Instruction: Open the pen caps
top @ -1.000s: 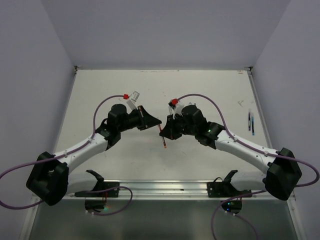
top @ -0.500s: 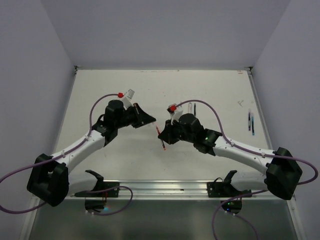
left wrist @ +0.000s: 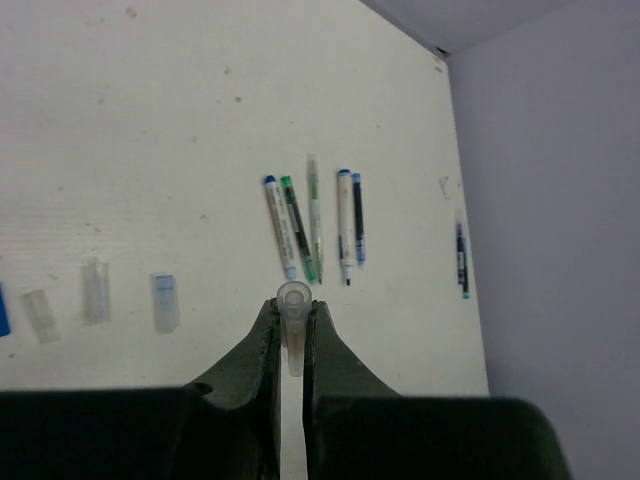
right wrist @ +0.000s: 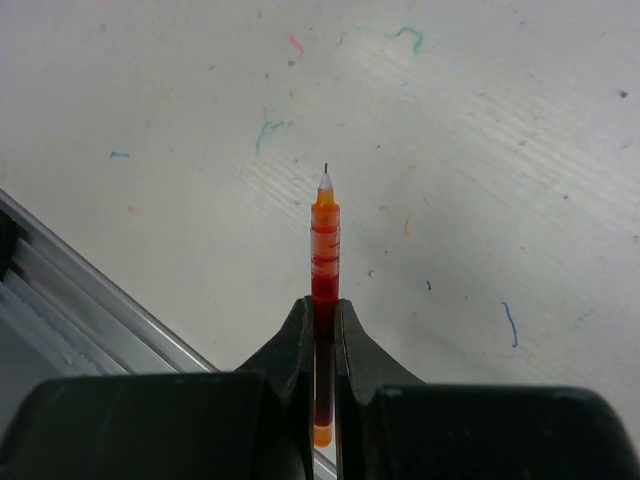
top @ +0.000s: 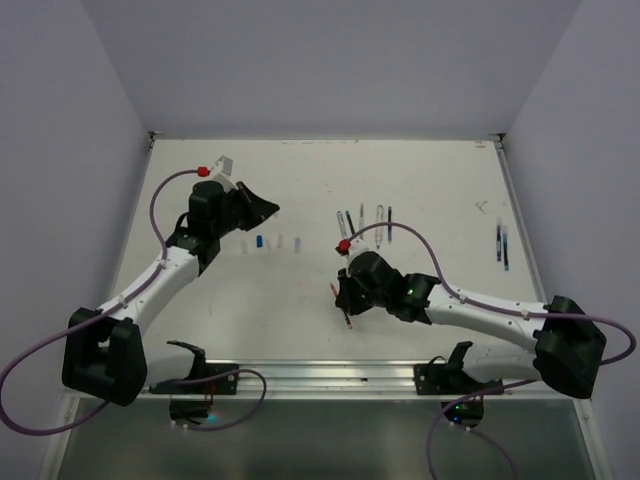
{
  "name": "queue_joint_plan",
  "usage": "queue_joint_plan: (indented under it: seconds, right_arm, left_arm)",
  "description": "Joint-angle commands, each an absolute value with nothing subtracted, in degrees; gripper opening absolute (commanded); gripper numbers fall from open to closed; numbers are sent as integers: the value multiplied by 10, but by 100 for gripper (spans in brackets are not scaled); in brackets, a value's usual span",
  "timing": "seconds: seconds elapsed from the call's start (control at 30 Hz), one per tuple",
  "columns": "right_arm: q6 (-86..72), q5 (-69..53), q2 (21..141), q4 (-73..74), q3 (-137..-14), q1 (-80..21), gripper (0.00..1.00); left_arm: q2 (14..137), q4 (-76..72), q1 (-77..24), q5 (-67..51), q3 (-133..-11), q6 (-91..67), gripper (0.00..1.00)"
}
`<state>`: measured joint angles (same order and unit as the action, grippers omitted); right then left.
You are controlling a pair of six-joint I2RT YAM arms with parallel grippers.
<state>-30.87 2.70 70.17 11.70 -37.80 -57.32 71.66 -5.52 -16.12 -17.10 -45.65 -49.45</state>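
red pen (right wrist: 324, 250) tail hidden, clear cap (left wrist: 292, 300) half-covered

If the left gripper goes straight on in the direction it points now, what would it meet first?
Likely the green pen, lying ahead of the left gripper and its clear cap. Depth is unclear, so bare table might come first.

There are six pen caps (left wrist: 165, 302) in all: five lie on the table (left wrist: 150, 120) (one blue cap (left wrist: 3, 312), four clear or whitish) and one clear cap (left wrist: 292, 300) is held. There are eight pens (left wrist: 344, 225): five clustered, two dark pens (top: 498, 243) apart at the right, one red pen (right wrist: 324, 260) held.
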Motion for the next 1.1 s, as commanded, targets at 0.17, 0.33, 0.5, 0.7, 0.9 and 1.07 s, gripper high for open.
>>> queue_joint_plan:
  seconds: [0.17, 0.33, 0.5, 0.7, 0.9, 1.07]
  right_arm:
    - [-263, 27, 729, 208, -502, -359, 0]
    - [-218, 9, 803, 229, -565, -235, 0]
    - [-198, 8, 903, 220, -626, -173, 0]
    - [-160, 10, 980, 197, -674, -137, 0]
    - [-143, 6, 1053, 182, -710, -127, 0]
    - [-147, 6, 1072, 169, -717, -121, 0]
  left_arm:
    - [674, 85, -131, -9, -424, -381, 0]
    - [693, 105, -119, 64, -410, -366, 0]
    - [742, 103, -105, 83, -418, -358, 0]
    - [781, 105, -90, 109, -423, -359, 0]
    - [803, 83, -83, 106, -417, -374, 0]
    - [835, 66, -82, 99, -420, -378, 0]
